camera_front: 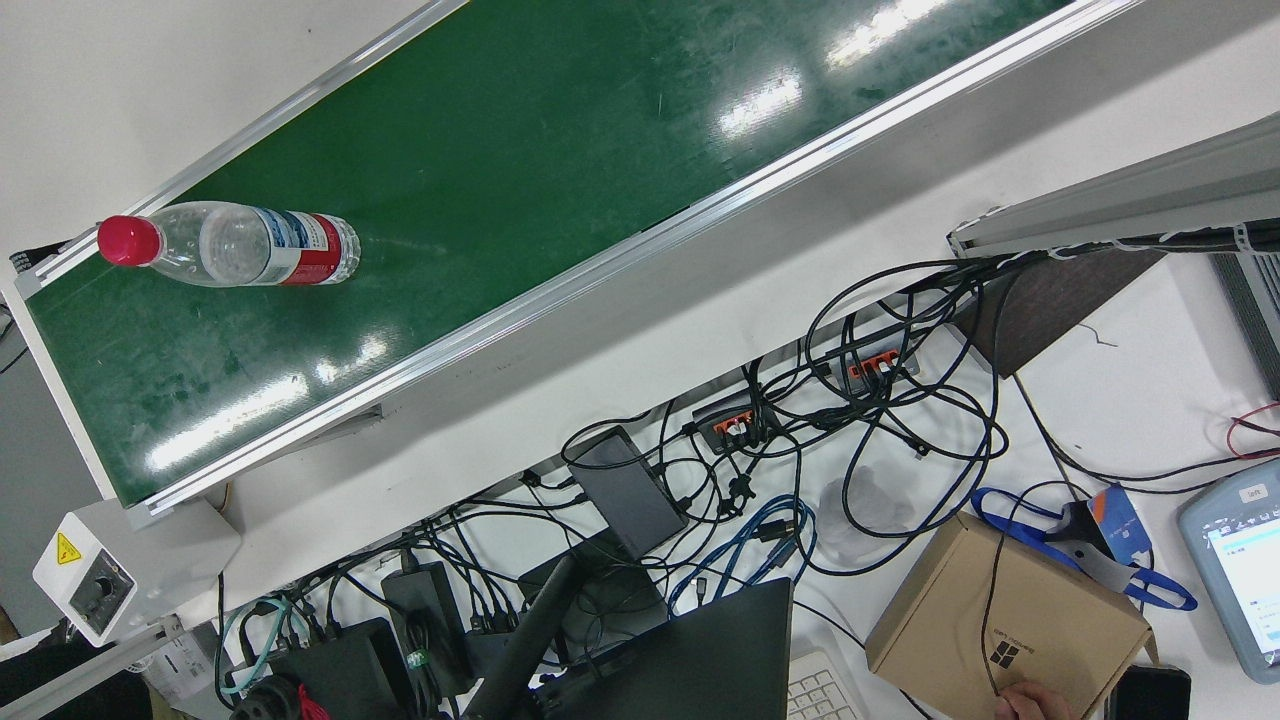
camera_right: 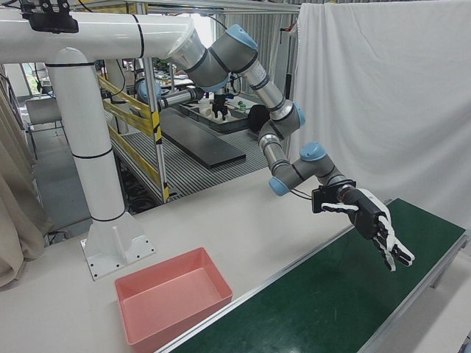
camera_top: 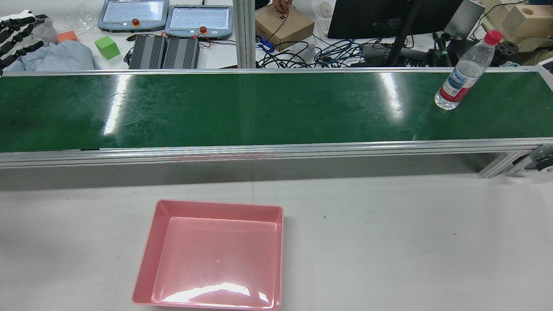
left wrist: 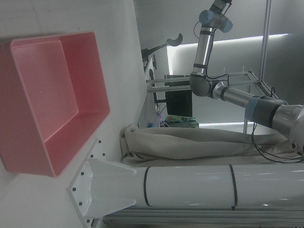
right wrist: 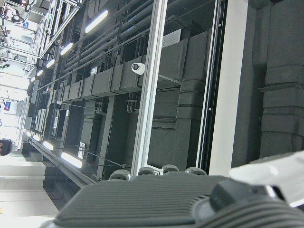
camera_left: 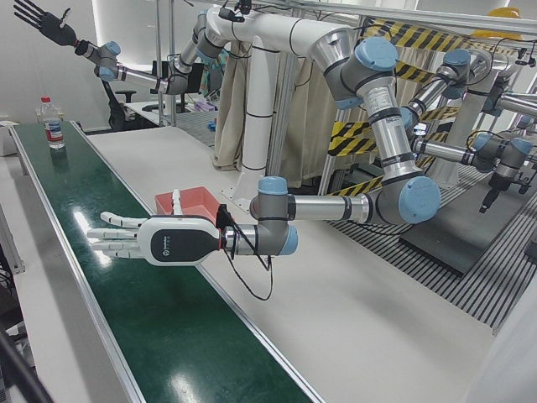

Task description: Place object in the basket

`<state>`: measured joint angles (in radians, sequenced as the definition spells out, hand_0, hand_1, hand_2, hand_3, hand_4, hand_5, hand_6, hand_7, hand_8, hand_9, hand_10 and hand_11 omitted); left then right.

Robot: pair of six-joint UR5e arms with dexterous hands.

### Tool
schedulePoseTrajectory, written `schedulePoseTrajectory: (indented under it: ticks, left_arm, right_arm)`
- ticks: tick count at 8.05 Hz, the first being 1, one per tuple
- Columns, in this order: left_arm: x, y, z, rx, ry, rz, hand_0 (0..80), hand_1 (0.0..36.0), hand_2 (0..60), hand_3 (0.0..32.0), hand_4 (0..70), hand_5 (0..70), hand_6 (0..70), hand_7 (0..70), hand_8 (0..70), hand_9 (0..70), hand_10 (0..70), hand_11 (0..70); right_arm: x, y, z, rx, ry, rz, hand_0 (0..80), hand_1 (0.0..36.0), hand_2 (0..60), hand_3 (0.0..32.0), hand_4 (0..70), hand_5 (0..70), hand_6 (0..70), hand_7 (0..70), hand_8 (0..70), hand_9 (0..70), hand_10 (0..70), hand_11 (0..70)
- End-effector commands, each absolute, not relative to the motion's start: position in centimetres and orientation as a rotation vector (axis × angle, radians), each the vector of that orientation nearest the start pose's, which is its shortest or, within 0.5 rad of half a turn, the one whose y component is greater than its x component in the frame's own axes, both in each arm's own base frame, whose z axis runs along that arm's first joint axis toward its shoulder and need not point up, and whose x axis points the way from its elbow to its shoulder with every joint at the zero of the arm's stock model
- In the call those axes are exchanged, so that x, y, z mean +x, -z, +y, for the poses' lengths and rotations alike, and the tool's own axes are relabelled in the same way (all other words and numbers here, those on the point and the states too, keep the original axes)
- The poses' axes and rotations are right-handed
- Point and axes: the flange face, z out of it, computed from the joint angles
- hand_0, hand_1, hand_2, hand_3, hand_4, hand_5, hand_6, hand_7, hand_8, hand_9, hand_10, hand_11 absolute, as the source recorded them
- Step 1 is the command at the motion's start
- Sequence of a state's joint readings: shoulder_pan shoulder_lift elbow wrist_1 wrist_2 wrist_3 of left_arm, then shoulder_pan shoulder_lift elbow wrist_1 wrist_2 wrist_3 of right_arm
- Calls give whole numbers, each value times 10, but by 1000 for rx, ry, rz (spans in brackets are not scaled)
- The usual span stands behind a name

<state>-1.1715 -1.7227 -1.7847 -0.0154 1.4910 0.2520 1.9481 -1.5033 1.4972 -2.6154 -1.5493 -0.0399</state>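
Two hands, one bottle and one basket, as we list them from the rear view's left side to its right.

1. Left hand [camera_left: 138,239]. It hovers level over the left end of the green conveyor belt [camera_top: 259,108], with its fingers spread apart and nothing held. We judge it is parked here, well away from the bottle and clear of the basket's airspace.

2. Basket [camera_top: 149,246]. It is a pink, shallow, square tray and it is empty. It sits on the white bench [camera_top: 389,237] on the robot's side of the belt, left of centre. We take this spot to suit a short carry off the belt, and its open top gives a wide target for a drop.

3. Bottle [camera_top: 464,71]. It is clear plastic with a red cap and a red-and-blue label. It stands upright on the belt near the right end, midway between the two rails, and nothing touches it. It is well apart from the basket. We think standing upright leaves its sides free for a wrap-around grasp.

4. Right hand [camera_left: 42,21]. It is raised high above the bottle's end of the belt, fingers splayed and empty. Its own camera looks at ceiling ducts, so we judge the approach is not yet begun. It is the nearer hand to the bottle.
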Motion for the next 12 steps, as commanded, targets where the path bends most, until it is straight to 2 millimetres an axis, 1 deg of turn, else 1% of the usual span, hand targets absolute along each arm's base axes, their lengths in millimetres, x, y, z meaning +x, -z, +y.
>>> schedulePoseTrajectory:
  ticks: [1, 3, 4, 5, 11, 12]
  left_arm:
    - [86, -498, -571, -111, 1557, 2381, 499, 106, 0, 0, 134, 192, 38, 16, 21, 14, 67, 111]
    - [86, -498, -571, -111, 1557, 2381, 498, 106, 0, 0, 136, 191, 38, 16, 22, 14, 66, 108]
    - [87, -498, -571, -113, 1558, 2379, 499, 109, 0, 0, 154, 195, 48, 21, 32, 21, 70, 114]
    - [87, -498, -571, -113, 1558, 2379, 499, 109, 0, 0, 154, 196, 48, 21, 32, 21, 70, 115]
    - [86, -497, -571, -113, 1556, 2383, 499, 110, 0, 0, 149, 194, 44, 20, 30, 19, 69, 114]
    - [86, -497, -571, -113, 1556, 2383, 496, 107, 0, 0, 132, 191, 37, 17, 23, 16, 65, 108]
  right_arm:
    - [331, -626, -468, -548, 1461, 2509, 0, 0, 0, 0, 0, 0, 0, 0, 0, 0, 0, 0]
    - [331, -626, -468, -548, 1461, 2509, 0, 0, 0, 0, 0, 0, 0, 0, 0, 0, 0, 0]
    - [331, -626, -468, -547, 1462, 2508, 0, 0, 0, 0, 0, 0, 0, 0, 0, 0, 0, 0]
    - [331, -626, -468, -547, 1463, 2508, 0, 0, 0, 0, 0, 0, 0, 0, 0, 0, 0, 0]
    - [331, -626, -468, -548, 1461, 2509, 0, 0, 0, 0, 0, 0, 0, 0, 0, 0, 0, 0]
    - [331, -626, -468, -547, 1462, 2508, 0, 0, 0, 0, 0, 0, 0, 0, 0, 0, 0, 0]
